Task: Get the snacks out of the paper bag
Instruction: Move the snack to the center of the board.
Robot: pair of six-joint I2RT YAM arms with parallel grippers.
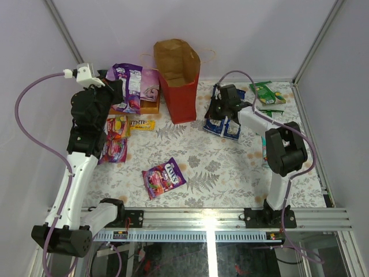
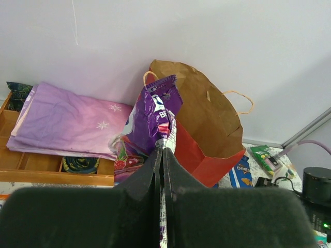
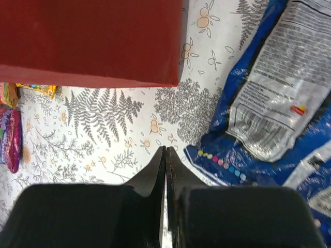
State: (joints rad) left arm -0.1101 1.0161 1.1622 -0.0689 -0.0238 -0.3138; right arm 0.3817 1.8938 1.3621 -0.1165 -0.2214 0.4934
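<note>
The paper bag point(image 1: 180, 86), red outside and brown inside, stands upright and open at the back middle. My left gripper point(image 2: 163, 150) is shut on a purple snack packet point(image 2: 153, 114), which hangs in the air left of the bag point(image 2: 207, 129), above the wooden box. In the top view that packet point(image 1: 129, 85) hangs by the left gripper point(image 1: 117, 94). My right gripper point(image 3: 166, 149) is shut with nothing in it, low over the tablecloth between the bag's red wall point(image 3: 93, 41) and the blue chip bag point(image 3: 269, 103). From above, the right gripper point(image 1: 218, 117) sits over the blue bag point(image 1: 225, 127).
A wooden box point(image 2: 51, 173) with a folded purple cloth point(image 2: 67, 121) stands at the back left. Several packets point(image 1: 115, 138) and a yellow pack point(image 1: 142, 124) lie left of the bag. A purple candy packet point(image 1: 164, 176) lies near the middle front. Green packets point(image 1: 266, 92) lie at the back right.
</note>
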